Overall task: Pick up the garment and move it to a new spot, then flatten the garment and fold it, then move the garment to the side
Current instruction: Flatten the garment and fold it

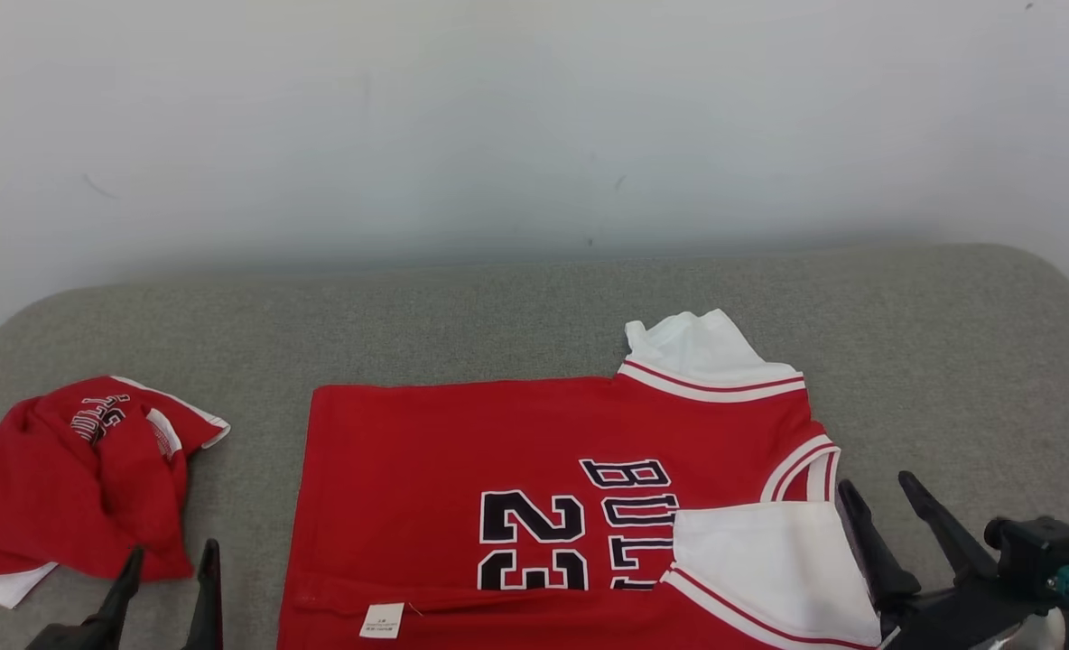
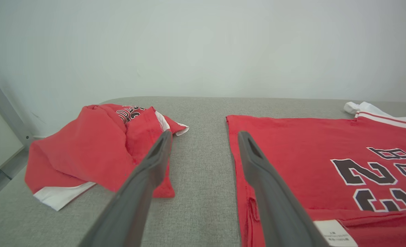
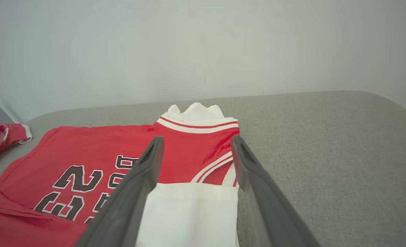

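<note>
1. Left gripper (image 1: 171, 552) hangs open just left of the jersey (image 1: 426, 469); right gripper (image 1: 878, 485), also open, sits beside its sleeve (image 1: 760, 551).
2. Jersey lies flat; folding looks due.
3. Next: pinch the sleeve, fold inward.

I count two red garments on my screens: one spread jersey (image 1: 462, 469) and one bunched garment (image 1: 74, 487). I see two grippers, the left gripper (image 1: 173, 547) and the right gripper (image 1: 876, 478), with two dark fingers apiece. There is one grey cushioned top (image 1: 498, 316) and one white label (image 1: 382, 620).
</note>
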Robot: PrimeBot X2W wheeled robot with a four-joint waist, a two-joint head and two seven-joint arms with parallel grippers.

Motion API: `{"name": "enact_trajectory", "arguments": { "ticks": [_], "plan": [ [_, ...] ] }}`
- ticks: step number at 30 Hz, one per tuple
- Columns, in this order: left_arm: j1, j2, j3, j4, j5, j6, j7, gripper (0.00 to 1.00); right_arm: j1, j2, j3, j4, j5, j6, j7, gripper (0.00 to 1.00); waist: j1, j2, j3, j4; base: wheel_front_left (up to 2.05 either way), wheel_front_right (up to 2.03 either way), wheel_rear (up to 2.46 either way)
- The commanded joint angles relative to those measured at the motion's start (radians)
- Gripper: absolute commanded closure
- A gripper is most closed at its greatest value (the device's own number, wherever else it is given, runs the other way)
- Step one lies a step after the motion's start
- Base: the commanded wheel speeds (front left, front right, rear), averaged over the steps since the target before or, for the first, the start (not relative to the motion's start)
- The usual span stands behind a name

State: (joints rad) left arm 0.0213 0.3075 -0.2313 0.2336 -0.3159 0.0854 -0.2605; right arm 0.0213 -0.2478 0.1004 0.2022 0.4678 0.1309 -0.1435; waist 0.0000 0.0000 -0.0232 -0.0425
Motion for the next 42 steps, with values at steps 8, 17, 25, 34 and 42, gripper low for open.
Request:
{"name": "enact_trajectory", "arguments": {
  "ticks": [8,17,25,34,42],
  "plan": [
    [-0.166,0.009,-0.01,0.103,-0.013,-0.105,-0.005,0.0,-0.186,0.024,0.014,0.074,-0.047,0.0,0.037,0.0,0.0,0.0,0.066,-0.012,0.0,0.0,0.0],
    [-0.432,-0.033,-0.075,0.313,-0.078,-0.202,0.037,0.0,-0.479,0.048,0.067,0.299,-0.082,0.0,0.045,0.0,0.0,0.0,0.204,0.006,0.0,0.0,0.0],
    [-0.653,-0.04,-0.216,0.499,-0.18,-0.215,0.054,0.0,-0.745,0.072,0.111,0.522,-0.115,-0.001,0.009,0.0,0.0,0.0,0.331,0.014,0.0,0.0,0.0],
    [-0.803,-0.028,-0.378,0.625,-0.349,-0.215,0.049,0.0,-0.919,0.11,0.158,0.701,-0.113,-0.001,-0.065,0.0,0.0,0.0,0.394,0.0,0.0,0.0,0.0],
    [-0.878,-0.004,-0.459,0.694,-0.441,-0.215,0.043,0.0,-0.971,0.125,0.196,0.778,-0.086,-0.001,-0.103,0.0,0.0,0.0,0.408,-0.021,0.0,0.0,0.0]
  ]
}}
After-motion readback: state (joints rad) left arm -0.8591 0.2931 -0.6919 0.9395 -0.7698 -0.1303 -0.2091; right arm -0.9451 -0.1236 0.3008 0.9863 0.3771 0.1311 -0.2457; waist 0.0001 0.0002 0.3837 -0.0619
